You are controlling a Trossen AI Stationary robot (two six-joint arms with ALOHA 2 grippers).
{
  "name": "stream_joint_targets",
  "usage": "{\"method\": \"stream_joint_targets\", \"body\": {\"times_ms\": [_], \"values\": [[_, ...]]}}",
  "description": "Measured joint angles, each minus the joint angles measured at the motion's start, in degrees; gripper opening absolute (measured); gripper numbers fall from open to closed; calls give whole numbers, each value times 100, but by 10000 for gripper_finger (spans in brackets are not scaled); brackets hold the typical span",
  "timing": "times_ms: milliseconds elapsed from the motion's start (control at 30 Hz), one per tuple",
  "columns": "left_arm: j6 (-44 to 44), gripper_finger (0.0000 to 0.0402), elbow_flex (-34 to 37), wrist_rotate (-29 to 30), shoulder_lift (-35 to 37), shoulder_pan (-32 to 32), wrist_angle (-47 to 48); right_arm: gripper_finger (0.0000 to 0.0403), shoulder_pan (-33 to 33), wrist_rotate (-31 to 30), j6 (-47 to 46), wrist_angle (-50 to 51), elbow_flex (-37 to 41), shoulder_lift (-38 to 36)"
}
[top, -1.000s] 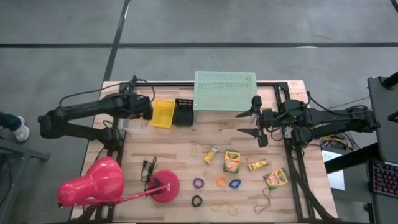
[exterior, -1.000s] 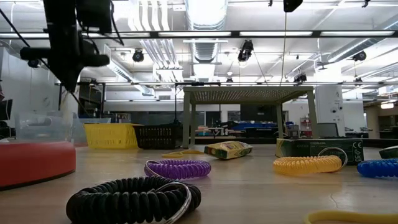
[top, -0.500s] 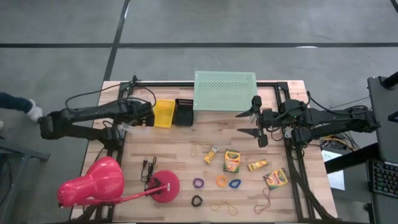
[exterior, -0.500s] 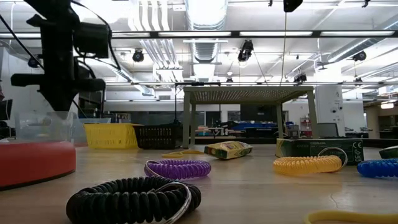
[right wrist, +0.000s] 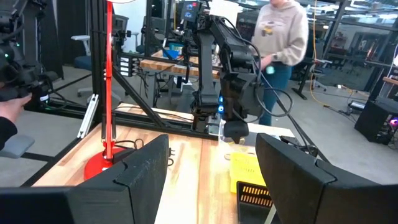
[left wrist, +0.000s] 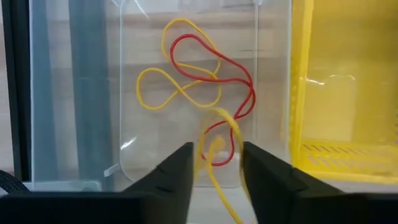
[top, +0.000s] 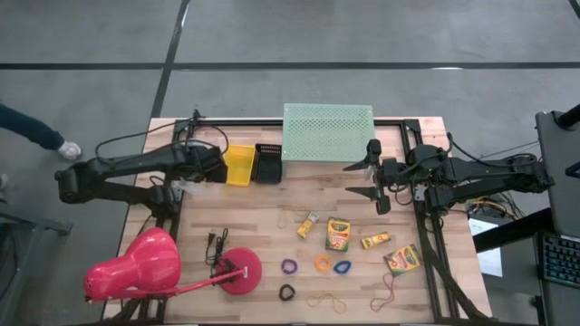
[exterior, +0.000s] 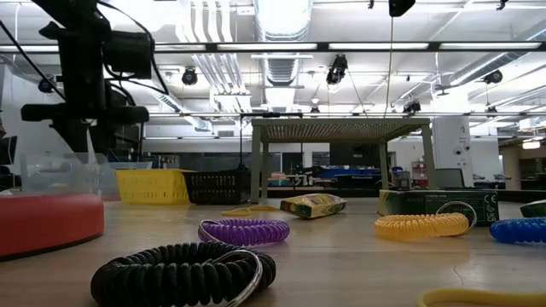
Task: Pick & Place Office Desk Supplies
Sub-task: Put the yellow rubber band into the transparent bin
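the left gripper (left wrist: 216,163) was held over a clear bin (left wrist: 140,74) at the worktop's (top: 272,204) left rear, beside a yellow bin (top: 238,165). its fingers (left wrist: 177,168) were parted, with a yellow rubber band (left wrist: 217,152) hanging between them; whether it was gripped could not be told. red and yellow bands (left wrist: 205,74) were seen inside the clear bin. the right gripper (top: 361,179) was kept at the right side, fingers wide open and empty. crayon boxes (top: 338,234) and ring loops (top: 315,263) were spread across the front of the worktop.

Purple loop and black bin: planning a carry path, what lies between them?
High view: only bare table between purple loop and black bin; the tan band sits just beside it.
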State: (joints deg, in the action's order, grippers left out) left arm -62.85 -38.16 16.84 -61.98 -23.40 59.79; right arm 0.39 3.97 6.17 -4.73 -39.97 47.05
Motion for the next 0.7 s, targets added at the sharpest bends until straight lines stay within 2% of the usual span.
{"method": "stream_joint_targets", "body": {"times_ms": [233, 700], "values": [[118, 199, -120, 7, 0, 0, -2, 238, 0, 1, 0, 0, 0, -1], [308, 193, -308, 132, 39, -7, 48, 238, 1, 2, 0, 0, 0, -1]]}}
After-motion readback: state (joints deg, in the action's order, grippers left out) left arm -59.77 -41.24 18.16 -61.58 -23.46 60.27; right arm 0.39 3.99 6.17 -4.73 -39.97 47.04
